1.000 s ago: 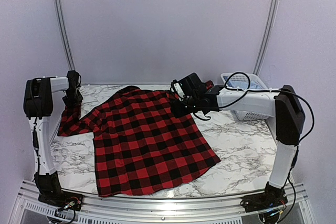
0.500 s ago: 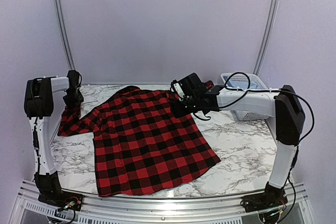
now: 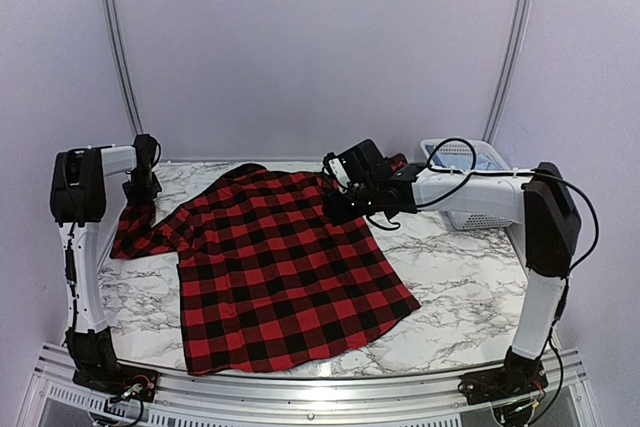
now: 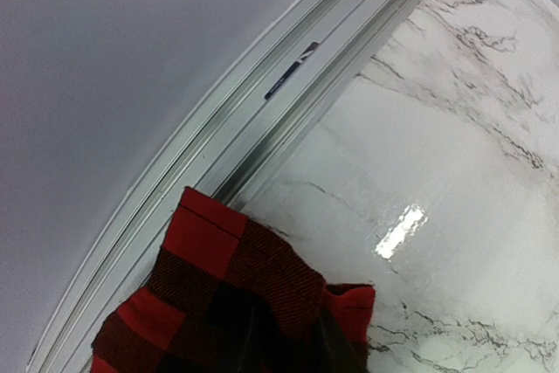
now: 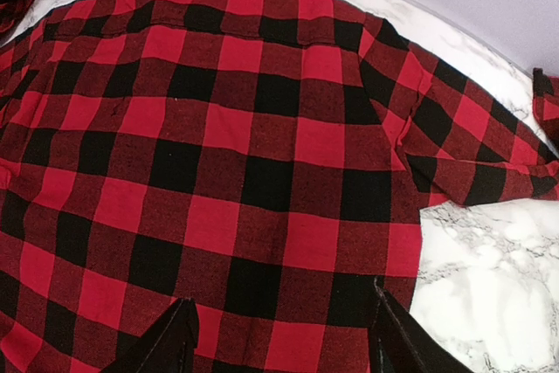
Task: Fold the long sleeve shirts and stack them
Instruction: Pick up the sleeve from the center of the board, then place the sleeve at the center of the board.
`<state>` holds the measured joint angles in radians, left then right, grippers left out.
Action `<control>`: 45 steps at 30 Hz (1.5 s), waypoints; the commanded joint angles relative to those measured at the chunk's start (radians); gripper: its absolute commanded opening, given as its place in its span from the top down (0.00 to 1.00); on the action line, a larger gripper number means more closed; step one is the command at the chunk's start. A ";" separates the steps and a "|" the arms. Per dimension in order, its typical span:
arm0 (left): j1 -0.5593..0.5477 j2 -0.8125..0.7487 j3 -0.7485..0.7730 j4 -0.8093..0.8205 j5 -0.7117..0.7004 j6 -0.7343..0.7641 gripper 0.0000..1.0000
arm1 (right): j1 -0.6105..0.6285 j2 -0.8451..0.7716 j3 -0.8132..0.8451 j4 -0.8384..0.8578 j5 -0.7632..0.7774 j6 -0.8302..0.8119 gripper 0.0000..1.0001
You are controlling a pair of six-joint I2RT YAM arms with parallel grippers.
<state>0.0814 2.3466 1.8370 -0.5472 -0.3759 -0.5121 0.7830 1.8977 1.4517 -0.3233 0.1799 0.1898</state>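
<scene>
The red-and-black check long sleeve shirt [image 3: 280, 267] lies spread flat on the marble table [image 3: 460, 277], collar toward the back. Its left sleeve [image 3: 133, 227] runs up to my left gripper [image 3: 143, 195] at the table's left edge. In the left wrist view the cuff [image 4: 236, 268] pokes out beyond my left gripper [image 4: 288, 347], which is shut on it. My right gripper [image 3: 340, 209] hovers open over the shirt's right shoulder; in the right wrist view its fingers [image 5: 179, 342] stand wide apart above the check cloth [image 5: 262, 146]. A bit of pale blue cloth [image 3: 438, 159] shows in the basket.
A white lattice basket [image 3: 478, 162] stands at the back right corner behind the right arm. An aluminium rail [image 4: 288, 85] borders the table's left edge beside the held cuff. The shirt's right sleeve [image 5: 489, 159] lies toward the back right.
My left gripper has hardly moved at the left edge, with the sleeve cuff still in it. The right gripper has hardly moved over the shirt.
</scene>
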 commanded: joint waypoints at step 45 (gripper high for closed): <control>-0.775 -0.850 -0.814 0.330 0.471 0.161 0.54 | 0.080 -0.034 -0.088 0.178 -0.220 0.131 0.39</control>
<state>-0.6930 1.5330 1.0389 -0.2634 0.1322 -0.2985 0.8165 1.8065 1.2850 -0.1307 -0.0269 0.3031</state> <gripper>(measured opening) 0.397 0.611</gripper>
